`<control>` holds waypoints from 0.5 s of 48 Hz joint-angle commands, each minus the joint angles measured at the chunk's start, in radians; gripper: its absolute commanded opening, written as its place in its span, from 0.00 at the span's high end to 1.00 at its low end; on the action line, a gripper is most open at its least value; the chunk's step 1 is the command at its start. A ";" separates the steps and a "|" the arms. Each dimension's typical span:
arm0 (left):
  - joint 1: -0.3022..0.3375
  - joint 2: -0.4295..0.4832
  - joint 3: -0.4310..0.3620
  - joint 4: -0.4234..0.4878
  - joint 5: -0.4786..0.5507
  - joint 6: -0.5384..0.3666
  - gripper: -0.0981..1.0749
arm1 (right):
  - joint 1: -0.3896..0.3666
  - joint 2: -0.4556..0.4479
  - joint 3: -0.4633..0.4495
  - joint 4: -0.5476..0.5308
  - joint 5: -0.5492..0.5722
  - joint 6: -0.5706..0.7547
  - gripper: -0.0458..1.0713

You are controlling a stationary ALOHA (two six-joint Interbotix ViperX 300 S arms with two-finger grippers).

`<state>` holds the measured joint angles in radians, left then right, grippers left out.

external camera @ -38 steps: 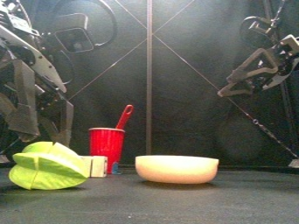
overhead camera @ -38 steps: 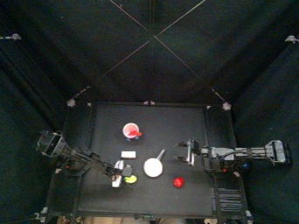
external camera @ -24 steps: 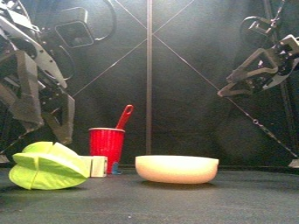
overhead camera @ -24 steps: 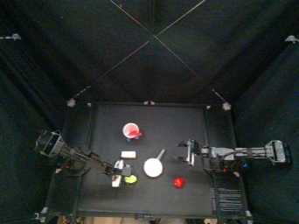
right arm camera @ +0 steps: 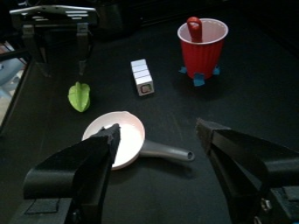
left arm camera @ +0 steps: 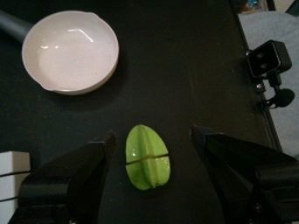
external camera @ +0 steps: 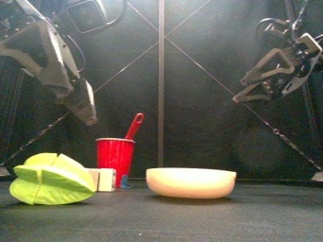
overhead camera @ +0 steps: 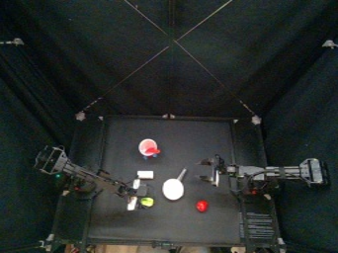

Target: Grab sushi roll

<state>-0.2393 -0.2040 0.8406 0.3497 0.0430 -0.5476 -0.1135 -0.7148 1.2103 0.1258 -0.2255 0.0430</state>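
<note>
Two arms hang over the black counter (overhead camera: 224,128), one from each side, and neither gripper holds anything. The left gripper (left arm camera: 152,136) has its jaws spread wide; its wrist view looks down between them at a green leaf-shaped piece (left arm camera: 146,156) lying flat on the counter, with clear gaps on both sides, so nothing is touching it. In the front view this arm hangs well above the things on the counter.

The sushi roll (right arm camera: 142,77) is a small white blocky chunk on the left part of the counter. It lies between the green piece and the red cup (right arm camera: 202,35) and is apart from both. From the front it shows as a pale stub (external camera: 106,180) just beside the cup's base, half hidden behind the green piece. From above it sits left of the middle, about halfway front to back, close to the left arm's end.

The red cup stands upright with a red utensil (external camera: 132,126) leaning out of it. A white bowl with a handle (right arm camera: 122,140) rests near the counter's middle, and a small red thing (overhead camera: 203,207) lies toward the front.

The right gripper (right arm camera: 158,129) is also splayed open, hovering on the right side with the bowl seen between its jaws, well away from the sushi roll.
</note>
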 commanded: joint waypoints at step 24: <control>0.117 -0.143 0.094 -0.204 -0.304 0.008 0.07 | 0.043 0.012 -0.072 0.156 0.109 0.086 0.07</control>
<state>-0.1396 -0.3099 0.9127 0.1795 -0.1994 -0.5446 -0.0660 -0.7026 1.1658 0.2792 -0.1135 0.1273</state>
